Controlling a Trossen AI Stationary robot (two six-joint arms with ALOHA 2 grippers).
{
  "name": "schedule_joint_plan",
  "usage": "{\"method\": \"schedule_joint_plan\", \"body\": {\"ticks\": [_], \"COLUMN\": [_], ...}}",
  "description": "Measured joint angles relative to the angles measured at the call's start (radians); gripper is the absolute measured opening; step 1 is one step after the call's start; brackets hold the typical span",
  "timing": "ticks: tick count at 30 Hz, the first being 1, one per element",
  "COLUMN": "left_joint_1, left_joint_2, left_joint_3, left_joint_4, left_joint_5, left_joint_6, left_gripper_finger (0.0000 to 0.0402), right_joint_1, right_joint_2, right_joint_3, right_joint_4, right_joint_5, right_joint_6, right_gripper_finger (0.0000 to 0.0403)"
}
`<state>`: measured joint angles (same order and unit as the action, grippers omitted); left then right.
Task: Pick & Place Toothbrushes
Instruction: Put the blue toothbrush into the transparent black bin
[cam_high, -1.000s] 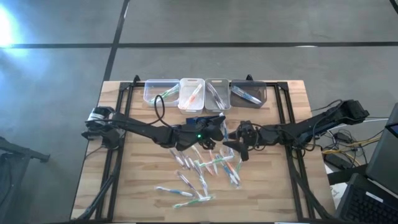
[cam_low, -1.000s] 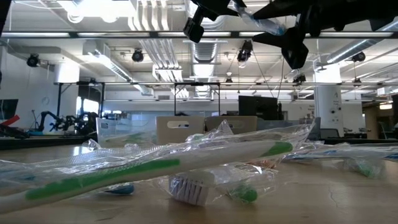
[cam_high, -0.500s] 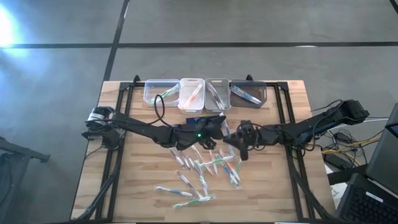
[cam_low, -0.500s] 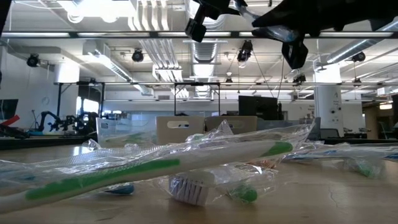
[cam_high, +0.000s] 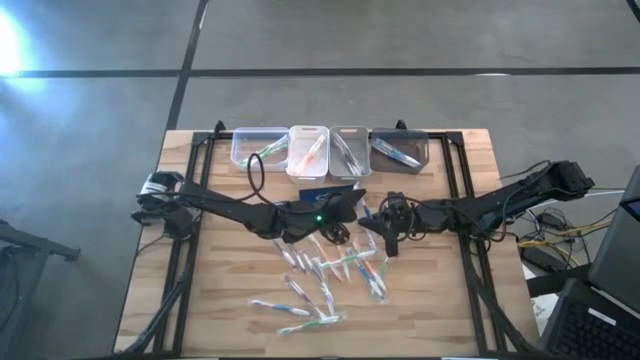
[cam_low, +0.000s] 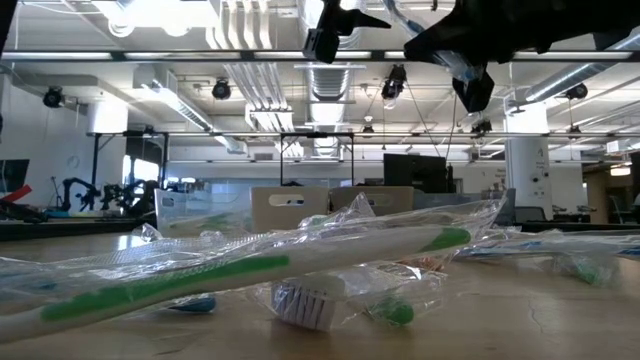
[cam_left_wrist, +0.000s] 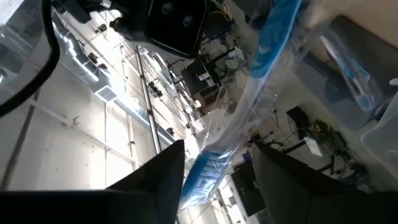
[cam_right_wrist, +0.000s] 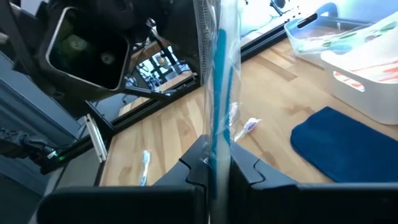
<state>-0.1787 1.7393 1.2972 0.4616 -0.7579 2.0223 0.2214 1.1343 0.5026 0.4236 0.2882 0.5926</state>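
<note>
A toothbrush with a blue stripe (cam_right_wrist: 219, 93), sealed in a clear wrapper, hangs above the table's middle between my two grippers. My right gripper (cam_right_wrist: 217, 158), coming from the table's right (cam_high: 377, 224), is shut on it. My left gripper (cam_left_wrist: 217, 154), coming from the left (cam_high: 350, 207), is open. Its fingers stand on either side of the toothbrush's other end (cam_left_wrist: 211, 171) without a visible touch. Several more wrapped toothbrushes (cam_high: 330, 272) lie loose on the wood nearer the front (cam_low: 250, 265). My right gripper pinches the wrapped toothbrush between its two fingers on the blue-striped handle (cam_right_wrist: 219, 138). Which end that is, the fingers hide. The fingers come about level from the table's right and lie across it. The toothbrush is lifted clear of the table.
Along the far edge stand several small bins: a clear one (cam_high: 258, 148), a white one (cam_high: 308, 150), a grey one (cam_high: 350, 148) and a darker grey one (cam_high: 400, 150), each with toothbrushes inside. A dark blue pad (cam_high: 328, 190) lies just in front of them. Black frame rails (cam_high: 190, 200) run along both sides.
My right gripper has shut on the wrapped blue toothbrush. My left gripper has then opened around it and rolled a little about its own axis. Both arms have stayed where they were, and the toothbrush has stayed lifted between them.
</note>
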Motion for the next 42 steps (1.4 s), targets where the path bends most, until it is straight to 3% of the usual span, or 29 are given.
{"method": "schedule_joint_plan", "body": {"ticks": [9, 21, 30, 38, 42], "left_joint_1": [-0.001, 0.0, -0.02, -0.028, -0.028], "left_joint_2": [0.0, -0.006, -0.079, -0.238, -0.343], "left_joint_3": [0.0, -0.004, -0.08, -0.241, -0.368], "left_joint_4": [-0.006, -0.01, -0.065, -0.326, -0.403], "left_joint_5": [-0.017, -0.329, -0.366, -0.34, -0.23], "left_joint_6": [-0.096, -0.402, -0.565, -1.04, -1.329], "left_gripper_finger": [0.0242, 0.0243, 0.0243, 0.0243, 0.0243], "right_joint_1": [0.0, -0.021, -0.075, -0.107, -0.119], "right_joint_2": [-0.002, -0.002, -0.002, -0.002, -0.006], "right_joint_3": [0.0, 0.0, 0.0, 0.0, 0.022], "right_joint_4": [0.0, -0.001, -0.031, -0.024, -0.024], "right_joint_5": [0.0, -0.001, -0.001, -0.001, -0.001], "right_joint_6": [-0.011, -0.029, -0.029, -0.058, -0.099], "right_gripper_finger": [0.0017, 0.0017, 0.0017, 0.0018, 0.0018]}}
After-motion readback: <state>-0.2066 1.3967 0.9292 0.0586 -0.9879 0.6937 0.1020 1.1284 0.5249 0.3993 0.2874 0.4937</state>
